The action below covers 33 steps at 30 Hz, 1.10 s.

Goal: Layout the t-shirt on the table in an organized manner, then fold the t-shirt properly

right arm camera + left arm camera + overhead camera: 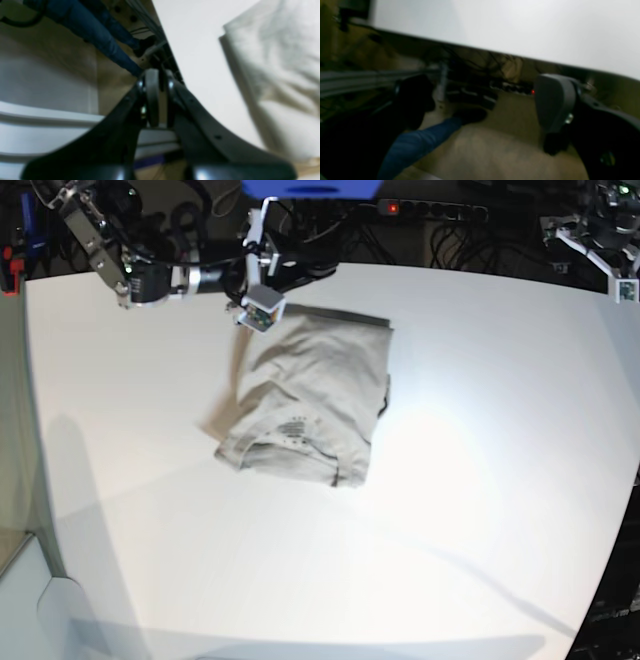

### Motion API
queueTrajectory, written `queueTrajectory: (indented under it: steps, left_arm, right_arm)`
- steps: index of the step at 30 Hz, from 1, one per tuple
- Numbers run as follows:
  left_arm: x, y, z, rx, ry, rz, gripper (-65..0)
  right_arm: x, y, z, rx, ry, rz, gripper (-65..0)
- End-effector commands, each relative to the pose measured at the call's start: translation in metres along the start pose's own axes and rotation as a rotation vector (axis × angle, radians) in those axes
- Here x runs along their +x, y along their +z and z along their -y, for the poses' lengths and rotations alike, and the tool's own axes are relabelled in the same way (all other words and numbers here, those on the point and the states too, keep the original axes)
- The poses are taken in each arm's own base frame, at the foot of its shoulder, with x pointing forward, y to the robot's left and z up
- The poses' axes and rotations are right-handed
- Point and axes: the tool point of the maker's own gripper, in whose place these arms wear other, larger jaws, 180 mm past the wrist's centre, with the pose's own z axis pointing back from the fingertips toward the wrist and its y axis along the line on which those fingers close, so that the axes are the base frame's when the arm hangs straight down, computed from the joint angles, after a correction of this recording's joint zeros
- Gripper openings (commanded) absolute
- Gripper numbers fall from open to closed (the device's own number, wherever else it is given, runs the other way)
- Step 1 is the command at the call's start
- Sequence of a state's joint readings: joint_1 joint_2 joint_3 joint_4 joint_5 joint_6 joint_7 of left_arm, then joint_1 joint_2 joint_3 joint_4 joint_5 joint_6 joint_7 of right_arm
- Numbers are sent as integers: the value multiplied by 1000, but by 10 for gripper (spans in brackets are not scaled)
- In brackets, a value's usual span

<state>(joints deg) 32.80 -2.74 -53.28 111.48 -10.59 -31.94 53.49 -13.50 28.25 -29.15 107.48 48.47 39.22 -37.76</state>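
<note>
The light grey-beige t-shirt (310,400) lies folded into a compact, wrinkled rectangle on the far middle of the white table (480,480), with its neck label facing up. In the right wrist view, the t-shirt (280,82) fills the right side on the table (200,50). My right gripper (312,272) hangs over the table's far edge just behind the shirt. Its jaws (156,75) are shut with nothing between them. My left gripper (482,100) is open and empty, held off the table's far right corner (605,225), away from the shirt.
A power strip (430,210) with a red light and tangled cables lie behind the far edge. A person's leg in blue jeans (420,142) stands on the floor beyond the table, and the leg (100,42) also shows in the right wrist view.
</note>
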Motion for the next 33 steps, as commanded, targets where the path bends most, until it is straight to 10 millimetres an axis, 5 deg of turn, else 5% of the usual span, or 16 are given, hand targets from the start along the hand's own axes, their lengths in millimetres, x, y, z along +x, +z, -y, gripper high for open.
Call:
queueTrajectory:
  steps: [1, 10, 19, 33]
  left_arm:
    - [3, 2, -6, 12, -10, 13, 0]
    - [-42, -8, 8, -83, -48, -107, 0]
    - [-103, -16, 30, -172, 44, -205, 0]
    - [-173, -58, 104, -407, 172, -263, 0]
  right_arm:
    - [6, 4, -10, 25, -10, 50, -618]
    - [-24, 14, -52, 56, -219, 163, -618]
    - [-75, 14, -72, 32, -262, 36, -618]
    - [-154, 12, -54, -79, -438, -51, -618]
